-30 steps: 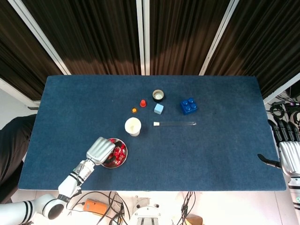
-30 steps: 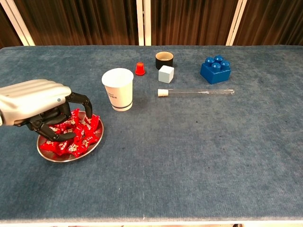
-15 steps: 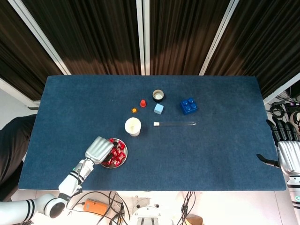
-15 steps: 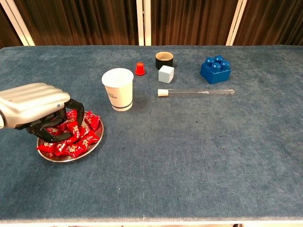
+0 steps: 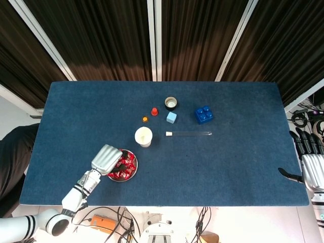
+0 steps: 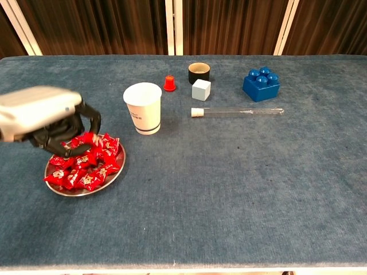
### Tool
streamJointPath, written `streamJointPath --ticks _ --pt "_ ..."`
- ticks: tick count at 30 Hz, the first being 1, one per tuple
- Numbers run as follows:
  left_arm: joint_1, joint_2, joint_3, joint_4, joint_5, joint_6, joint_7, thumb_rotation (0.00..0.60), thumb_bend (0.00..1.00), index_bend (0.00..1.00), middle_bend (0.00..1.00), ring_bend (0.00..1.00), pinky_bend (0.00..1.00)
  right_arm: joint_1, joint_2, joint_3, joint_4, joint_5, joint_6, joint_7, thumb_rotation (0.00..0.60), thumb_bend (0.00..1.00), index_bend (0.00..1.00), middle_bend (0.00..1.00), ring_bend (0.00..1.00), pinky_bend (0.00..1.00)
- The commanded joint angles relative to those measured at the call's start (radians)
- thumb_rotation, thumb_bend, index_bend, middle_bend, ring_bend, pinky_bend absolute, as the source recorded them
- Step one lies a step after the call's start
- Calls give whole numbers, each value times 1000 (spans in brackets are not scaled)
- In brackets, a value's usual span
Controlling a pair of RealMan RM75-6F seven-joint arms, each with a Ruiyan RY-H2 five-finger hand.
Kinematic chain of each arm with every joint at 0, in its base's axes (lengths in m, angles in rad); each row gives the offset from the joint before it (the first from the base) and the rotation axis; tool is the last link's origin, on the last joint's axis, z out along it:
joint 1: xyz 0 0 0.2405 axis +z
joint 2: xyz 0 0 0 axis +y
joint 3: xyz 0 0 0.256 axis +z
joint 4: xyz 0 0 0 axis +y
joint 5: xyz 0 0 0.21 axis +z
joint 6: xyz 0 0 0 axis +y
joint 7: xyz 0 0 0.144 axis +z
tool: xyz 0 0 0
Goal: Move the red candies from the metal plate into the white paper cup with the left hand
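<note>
Above the near-left metal plate (image 6: pixel 112 174), the left hand (image 6: pixel 43 117) is now rising with a red candy (image 6: pixel 86 138) pinched in its curled fingers, clearing the heaped red candies (image 6: pixel 86 169) toward the white paper cup (image 6: pixel 143 107).

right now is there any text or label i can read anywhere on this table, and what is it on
White paper cup: a small dark printed mark low on its side, too small and blurred to read.
Red candies on the metal plate: pale print on the wrappers, too small to read.
Blue block, test tube, pale cube: no text shows.
Nothing in either view reads as legible words or numbers.
</note>
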Motion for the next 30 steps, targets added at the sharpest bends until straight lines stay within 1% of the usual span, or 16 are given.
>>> streamJointPath --ticks 1,6,9,11,14,17,21,22,24,26,27,29,30 --pt "-25 25 -66 -40 8 27 -53 600 430 646 897 831 786 -3 -1 -1 3 -4 6 4 600 185 0 28 0 25" --pt "-101 2 -165 -30 -61 -16 -80 600 429 646 906 844 786 -11 3 -3 4 -8 18 10 600 184 0 28 0 26" --pt "-152 -29 -209 3 -121 -52 -63 600 430 646 906 846 786 -15 6 -4 5 -8 22 11 600 185 0 28 0 30" --pt "-181 -50 -226 28 -159 -73 -44 600 430 646 906 847 786 -18 6 -5 7 -6 24 14 600 185 0 28 0 34" --pt "-228 -84 -239 82 -230 -104 18 600 429 646 907 849 786 -22 6 -5 13 -1 26 21 600 185 0 27 0 35" --pt "-256 -100 -239 110 -287 -126 58 600 426 645 907 849 786 -25 5 -4 21 2 28 29 600 185 0 27 0 35" --pt "-284 -106 -211 136 -341 -129 151 600 406 618 906 846 786 -25 3 -3 30 9 21 37 600 185 0 28 0 35" --pt "-287 -107 -205 136 -353 -128 168 600 385 588 905 845 786 -24 2 -3 32 11 18 39 600 185 0 27 0 35" --pt "-292 -107 -195 132 -380 -118 200 600 311 487 903 843 786 -21 0 -2 36 12 12 40 600 185 0 27 0 35" --pt "-291 -106 -190 122 -394 -97 217 600 228 341 900 836 786 -18 -1 -1 37 13 8 40 600 185 0 27 0 35" --pt "-287 -102 -185 111 -394 -80 223 600 205 285 898 834 786 -16 -2 0 37 12 5 39 600 185 0 27 0 35" --pt "-275 -91 -178 88 -381 -49 221 600 190 237 897 833 786 -14 -2 1 37 12 3 40 600 185 0 28 0 35" --pt "-263 -78 -173 68 -365 -27 210 600 187 229 897 833 786 -13 -2 2 37 13 2 40 600 185 0 28 0 35"
